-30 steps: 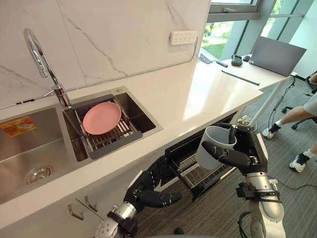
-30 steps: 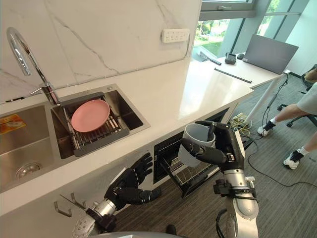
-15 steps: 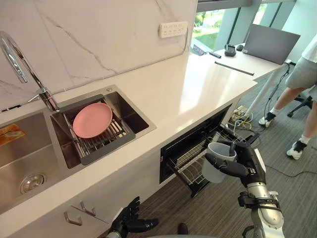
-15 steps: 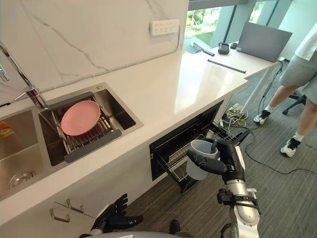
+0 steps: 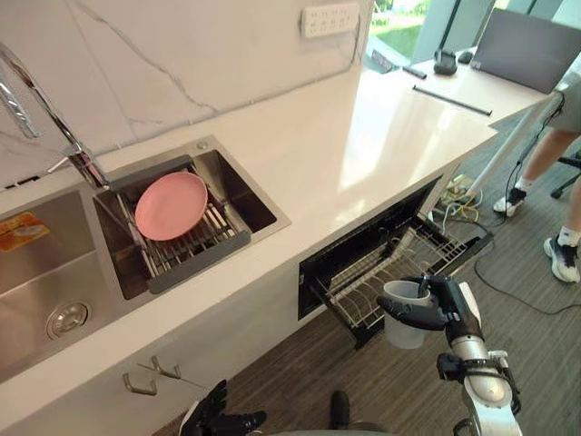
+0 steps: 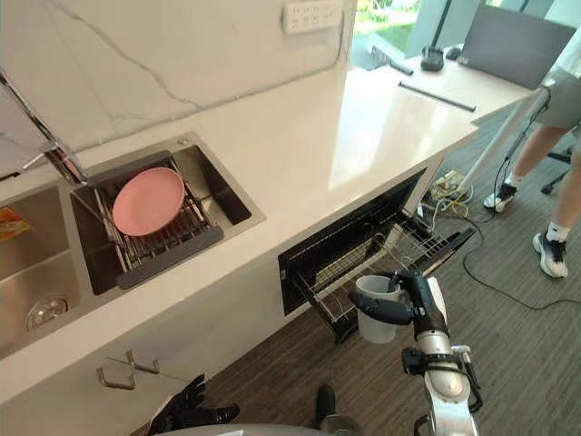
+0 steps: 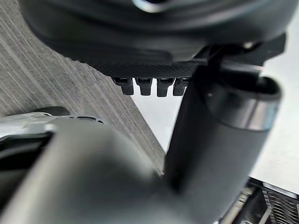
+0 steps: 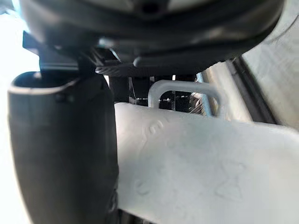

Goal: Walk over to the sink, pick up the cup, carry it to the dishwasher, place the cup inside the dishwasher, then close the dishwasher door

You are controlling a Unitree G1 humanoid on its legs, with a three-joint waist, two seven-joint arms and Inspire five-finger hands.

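A pale grey cup (image 5: 405, 314) hangs upright in front of the open dishwasher (image 5: 338, 272), just right of the near corner of its pulled-out wire rack (image 5: 413, 257). My right hand (image 5: 439, 302) is shut on the cup, with the thumb across its rim and the fingers round its far side. In the right wrist view the cup (image 8: 201, 158) lies against the thumb (image 8: 60, 149), its handle pointing to the rack. My left hand (image 5: 216, 421) hangs low by the cabinet front, fingers relaxed and holding nothing.
A pink plate (image 5: 171, 205) lies on a drain rack in the sink (image 5: 238, 186) to the left, by the tap (image 5: 84, 163). The white counter (image 5: 381, 136) runs above the dishwasher. A person's legs (image 5: 556, 173) stand on the carpet at the right, near a desk with a laptop (image 5: 531, 50).
The camera has shifted. My right hand has come down with the cup, from above the rack to beside its front edge. My left hand has sunk to the lower edge.
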